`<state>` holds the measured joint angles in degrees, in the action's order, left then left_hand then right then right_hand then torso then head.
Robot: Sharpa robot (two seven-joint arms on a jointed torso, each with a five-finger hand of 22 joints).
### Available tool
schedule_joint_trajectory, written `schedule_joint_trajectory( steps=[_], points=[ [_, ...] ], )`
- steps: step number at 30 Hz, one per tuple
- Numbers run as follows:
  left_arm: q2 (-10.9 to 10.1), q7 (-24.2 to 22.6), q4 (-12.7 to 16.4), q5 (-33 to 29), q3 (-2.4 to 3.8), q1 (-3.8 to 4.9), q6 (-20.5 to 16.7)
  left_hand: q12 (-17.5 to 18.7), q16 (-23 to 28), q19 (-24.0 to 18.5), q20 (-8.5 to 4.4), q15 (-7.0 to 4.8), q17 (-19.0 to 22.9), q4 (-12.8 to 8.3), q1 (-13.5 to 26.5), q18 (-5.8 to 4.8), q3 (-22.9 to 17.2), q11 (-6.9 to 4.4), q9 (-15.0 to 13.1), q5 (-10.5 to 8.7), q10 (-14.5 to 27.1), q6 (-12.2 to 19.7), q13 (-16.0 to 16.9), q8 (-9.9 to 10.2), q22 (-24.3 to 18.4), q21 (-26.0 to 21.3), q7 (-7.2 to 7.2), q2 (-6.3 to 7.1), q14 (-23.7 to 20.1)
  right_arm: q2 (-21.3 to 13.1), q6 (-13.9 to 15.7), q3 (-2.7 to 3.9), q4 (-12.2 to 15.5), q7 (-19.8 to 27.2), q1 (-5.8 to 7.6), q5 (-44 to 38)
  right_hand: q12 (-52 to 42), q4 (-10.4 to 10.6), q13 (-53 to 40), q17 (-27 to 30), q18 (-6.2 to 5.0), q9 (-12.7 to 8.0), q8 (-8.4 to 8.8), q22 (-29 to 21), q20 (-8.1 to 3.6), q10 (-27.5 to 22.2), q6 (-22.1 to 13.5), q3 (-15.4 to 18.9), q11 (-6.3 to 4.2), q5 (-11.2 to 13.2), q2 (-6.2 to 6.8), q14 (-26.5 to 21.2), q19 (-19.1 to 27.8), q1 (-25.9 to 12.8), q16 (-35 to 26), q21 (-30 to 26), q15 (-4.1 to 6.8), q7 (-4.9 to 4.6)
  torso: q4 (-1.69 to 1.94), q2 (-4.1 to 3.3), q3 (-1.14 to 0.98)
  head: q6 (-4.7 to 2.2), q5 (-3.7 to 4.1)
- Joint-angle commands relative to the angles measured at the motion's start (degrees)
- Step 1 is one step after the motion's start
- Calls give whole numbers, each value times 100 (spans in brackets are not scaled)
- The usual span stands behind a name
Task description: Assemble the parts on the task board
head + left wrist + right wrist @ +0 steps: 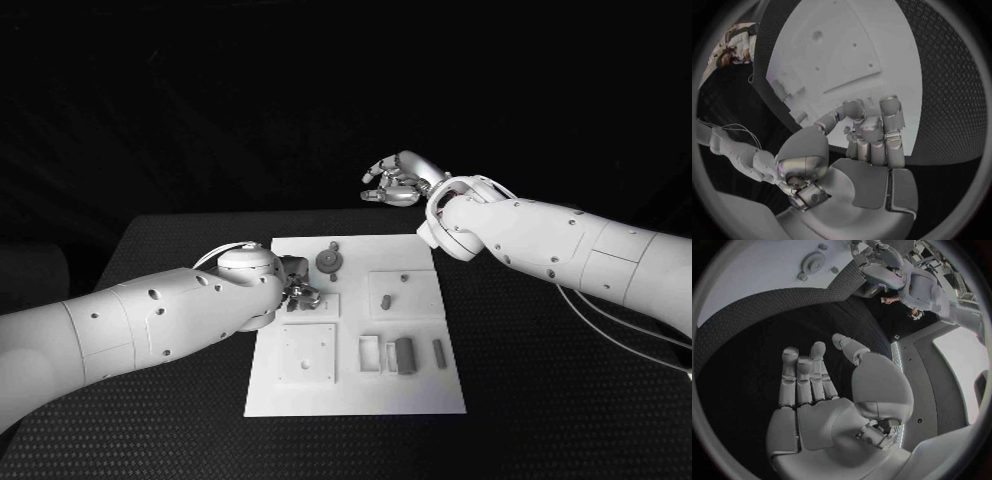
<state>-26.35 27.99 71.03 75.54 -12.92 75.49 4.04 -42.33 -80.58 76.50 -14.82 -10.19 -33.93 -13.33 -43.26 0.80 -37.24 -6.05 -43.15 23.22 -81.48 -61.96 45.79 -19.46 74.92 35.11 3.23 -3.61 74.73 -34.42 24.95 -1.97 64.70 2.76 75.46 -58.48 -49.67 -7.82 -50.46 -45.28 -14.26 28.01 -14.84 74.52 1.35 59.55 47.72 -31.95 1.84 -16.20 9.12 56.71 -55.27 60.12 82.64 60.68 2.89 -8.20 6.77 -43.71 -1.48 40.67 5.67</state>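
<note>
Parts (402,353) lie in a short row near the near edge of the task board (433,400), at about five o'clock from the board's middle: small grey bars and blocks set side by side, close together. They look rigid, light and smooth, so I judge they would slip under a loose pinch; taking one across its long flat sides seems safest, and the narrow gaps between neighbours leave little room for fingertips. At seven o'clock sits a square plate (307,352) with small holes, flat and hard to lift except by an edge. Further in, the left hand (296,290) hangs over the board's nine o'clock side with fingers curled together; whether they pinch a piece I cannot tell. A raised flat plate with a peg (387,297) lies at about three o'clock. At twelve o'clock a round geared part (330,262) rests near the far edge. Beyond the board, at one o'clock, the right hand (394,181) is raised off the table, fingers half curled and holding nothing. Bare black table (173,235) surrounds the board, giving free approach on every side.
</note>
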Motion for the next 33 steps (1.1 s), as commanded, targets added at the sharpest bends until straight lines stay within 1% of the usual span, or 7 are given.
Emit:
schedule_joint_trajectory(
  steps=[1,3,13,22,24,26,33],
  points=[
    [-12,204,-35,-64,-72,-84,298,-37,-44,-40,0,-167,23,58,97,13,6,-11,9,-114,41,-829,-16,-27,113,-2,-321,45,-209,-1,-64,3,1,38,-2,-9,-5,-25,9,9,-74,-7,20,9,5,-537,116,16,154,-25,-46,-32,40,13,-28,-17,-20,-150,-1,0,-2,6,-4],
    [-6,201,-37,-64,-72,-84,282,-47,-58,-39,-1,-170,48,99,127,20,0,-14,14,-257,43,-828,-29,-32,114,-1,-323,67,-213,-1,-65,3,2,37,-2,-9,-6,-26,9,9,-74,-7,20,9,5,-537,116,16,154,-25,-46,-32,40,13,-28,-17,-20,-150,-1,-2,-3,2,-6],
    [25,206,-82,-65,-71,-85,206,-60,-80,-43,-1,-174,79,118,143,27,-37,-17,20,-298,49,-827,-44,-39,117,1,-324,-60,-216,-1,-63,3,2,35,-2,-9,-6,-28,10,9,-74,-8,20,10,6,-538,115,16,155,-25,-45,-33,40,12,-28,-18,-21,-151,-2,-2,-3,2,-7],
    [62,197,-116,-95,-68,-85,188,-68,-89,-42,4,-174,90,108,166,25,-23,-16,21,-317,48,-828,-48,-43,118,5,-323,-44,-216,5,-71,3,-5,33,-3,-9,-7,-30,11,10,-74,-8,20,11,6,-539,115,16,155,-25,-46,-34,40,12,-28,-18,-21,-151,-2,-3,-1,5,-2],
    [70,196,-121,-95,-68,-85,176,-74,-95,-39,5,-174,100,123,193,26,-10,-17,22,-373,48,-830,-52,-47,117,8,-324,-33,-216,5,-71,3,-4,33,-3,-9,-7,-30,11,10,-74,-8,20,11,6,-539,115,16,155,-25,-45,-34,41,12,-28,-19,-21,-151,-3,-3,-3,2,-5],
    [78,193,-130,-95,-67,-85,160,-84,-109,-40,3,-177,121,150,216,33,-9,-20,25,-585,53,-830,-61,-52,116,8,-328,-24,-217,6,-72,3,-6,29,-3,-9,-7,-31,11,10,-74,-8,20,11,6,-539,115,16,155,-25,-46,-34,41,12,-28,-19,-21,-151,-2,-3,-3,2,-4],
    [113,189,-172,-94,-63,-85,155,-88,-113,-40,1,-179,129,144,202,36,-29,-22,26,-583,55,-830,-64,-55,116,10,-329,-46,-218,11,-83,3,-6,24,-3,-9,-7,-32,12,10,-74,-9,20,11,7,-540,114,16,155,-25,-45,-35,41,12,-28,-19,-21,-151,-3,-3,-2,-3,-7]
  ],
)
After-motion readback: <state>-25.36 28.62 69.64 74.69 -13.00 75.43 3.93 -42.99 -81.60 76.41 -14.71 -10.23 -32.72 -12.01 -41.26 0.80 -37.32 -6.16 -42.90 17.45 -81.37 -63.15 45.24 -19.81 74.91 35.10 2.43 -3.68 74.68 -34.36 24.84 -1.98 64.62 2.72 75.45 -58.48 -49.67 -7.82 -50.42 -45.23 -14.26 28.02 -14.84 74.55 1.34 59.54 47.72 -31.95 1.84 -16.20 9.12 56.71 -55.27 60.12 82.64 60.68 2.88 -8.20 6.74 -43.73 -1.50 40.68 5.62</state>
